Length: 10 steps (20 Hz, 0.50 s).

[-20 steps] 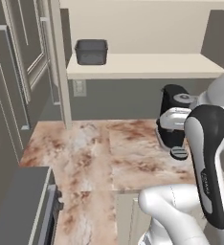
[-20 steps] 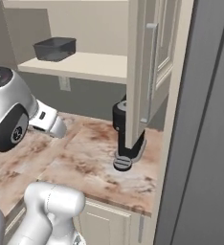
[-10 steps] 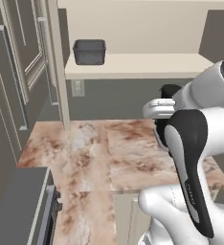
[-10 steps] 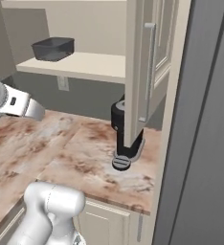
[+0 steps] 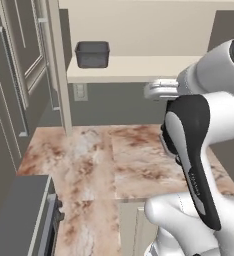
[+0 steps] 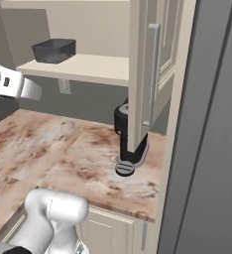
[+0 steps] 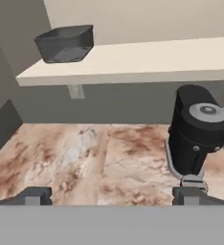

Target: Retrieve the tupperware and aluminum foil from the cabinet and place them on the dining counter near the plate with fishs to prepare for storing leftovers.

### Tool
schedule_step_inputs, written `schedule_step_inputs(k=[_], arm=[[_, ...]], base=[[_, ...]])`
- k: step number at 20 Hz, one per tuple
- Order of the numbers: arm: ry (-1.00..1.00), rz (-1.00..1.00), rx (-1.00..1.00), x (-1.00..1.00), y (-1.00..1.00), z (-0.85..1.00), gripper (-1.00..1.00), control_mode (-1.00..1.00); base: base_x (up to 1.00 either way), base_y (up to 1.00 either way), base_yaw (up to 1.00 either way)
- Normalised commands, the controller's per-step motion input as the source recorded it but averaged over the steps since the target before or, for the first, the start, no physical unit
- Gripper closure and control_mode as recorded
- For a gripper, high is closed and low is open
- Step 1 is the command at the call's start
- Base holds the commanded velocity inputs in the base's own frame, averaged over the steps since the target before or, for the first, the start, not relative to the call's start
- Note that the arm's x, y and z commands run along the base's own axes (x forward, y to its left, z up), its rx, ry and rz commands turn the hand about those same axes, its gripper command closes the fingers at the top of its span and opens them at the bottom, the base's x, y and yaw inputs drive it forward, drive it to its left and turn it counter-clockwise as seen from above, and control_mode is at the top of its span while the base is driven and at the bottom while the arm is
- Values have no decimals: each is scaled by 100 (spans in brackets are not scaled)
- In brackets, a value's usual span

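Marbled countertop (image 7: 85, 158) fills lower frame; gripper (image 7: 111, 195) at bottom of hand view, jaws wide apart, empty. Black coffee machine (image 7: 197, 131) right-center. Tupperware (image 7: 66, 43) upper left, on cabinet shelf (image 7: 147, 60).

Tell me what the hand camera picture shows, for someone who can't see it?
A dark grey tupperware tub sits at the left end of a cream cabinet shelf. Below, a black coffee machine stands on a marbled counter, with the open gripper at the bottom.
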Motion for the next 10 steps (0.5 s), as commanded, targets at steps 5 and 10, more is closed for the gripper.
schedule_step_inputs(k=[5,10], arm=[[-24,12,0,33,8,14,-100,-100],[-18,10,0,36,15,21,-100,-100]], base=[[0,0,0],[0,0,0]])
